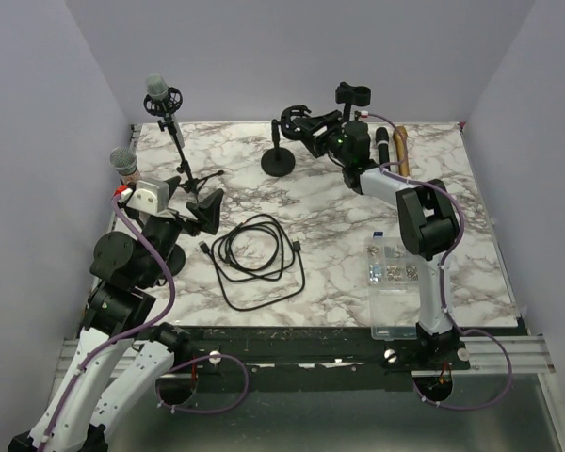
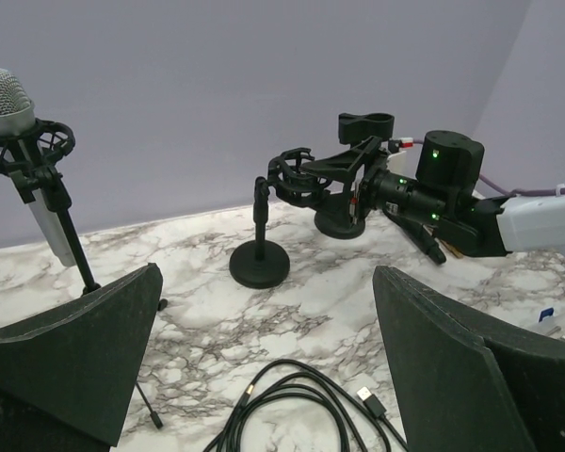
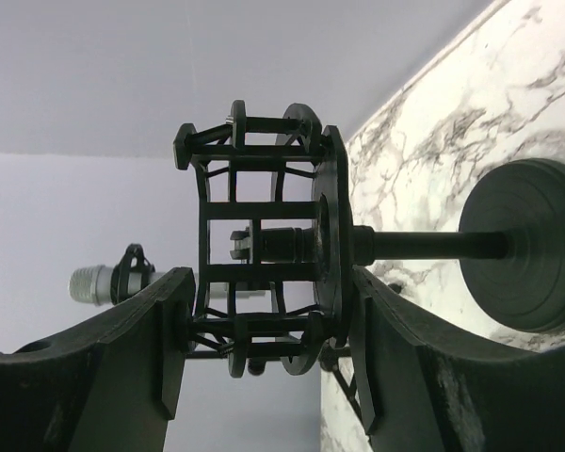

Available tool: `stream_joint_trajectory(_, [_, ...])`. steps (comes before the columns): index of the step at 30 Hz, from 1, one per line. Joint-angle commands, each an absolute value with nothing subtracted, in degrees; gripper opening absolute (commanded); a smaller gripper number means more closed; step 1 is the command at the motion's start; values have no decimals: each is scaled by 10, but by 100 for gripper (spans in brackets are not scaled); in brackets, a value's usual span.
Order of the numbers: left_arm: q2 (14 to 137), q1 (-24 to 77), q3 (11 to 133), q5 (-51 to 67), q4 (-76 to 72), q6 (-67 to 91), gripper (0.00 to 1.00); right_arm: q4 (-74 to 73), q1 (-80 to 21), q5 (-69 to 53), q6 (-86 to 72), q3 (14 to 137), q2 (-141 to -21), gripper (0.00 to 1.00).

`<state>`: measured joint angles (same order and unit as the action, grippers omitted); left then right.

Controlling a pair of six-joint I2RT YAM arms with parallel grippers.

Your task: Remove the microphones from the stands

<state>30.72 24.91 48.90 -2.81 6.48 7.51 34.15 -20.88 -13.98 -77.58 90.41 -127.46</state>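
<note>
A silver microphone (image 1: 158, 91) sits in a black shock mount on a tripod stand (image 1: 182, 160) at the back left; it also shows in the left wrist view (image 2: 5, 102) and far off in the right wrist view (image 3: 92, 283). A second silver microphone head (image 1: 124, 164) shows beside my left arm, its body hidden. My left gripper (image 1: 196, 202) is open and empty, high over the table (image 2: 264, 358), right of the tripod. My right gripper (image 1: 306, 127) is shut on an empty shock mount (image 3: 264, 207) that stands on a round-base stand (image 1: 281, 162).
A coiled black cable (image 1: 259, 256) lies mid-table. A clip stand (image 1: 352, 94) stands at the back. A black microphone (image 1: 381, 149) and a gold one (image 1: 401, 151) lie at the back right. A clear parts box (image 1: 392, 282) is near the right arm's base.
</note>
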Motion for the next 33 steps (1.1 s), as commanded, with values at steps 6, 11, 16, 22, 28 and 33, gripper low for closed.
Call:
stream_joint_trajectory(6, [307,259,482,-47,56,71,98,414,-195,-9,-775,916,-1286,51])
stream_joint_trajectory(11, [307,261,480,-52,55,75,98,410,-195,-18,-771,923,-1297,63])
stream_joint_trajectory(16, [312,260,477,-61,53,75,98,417,-196,-47,-753,905,-1278,92])
stream_joint_trajectory(22, [320,261,474,-73,51,72,98,390,-197,-86,-737,879,-1237,100])
stream_joint_trajectory(28, [327,260,467,-90,46,61,98,346,-197,-94,-720,791,-1155,100])
stream_joint_trajectory(33, [341,260,464,-101,43,49,98,311,-197,-103,-654,717,-1092,100])
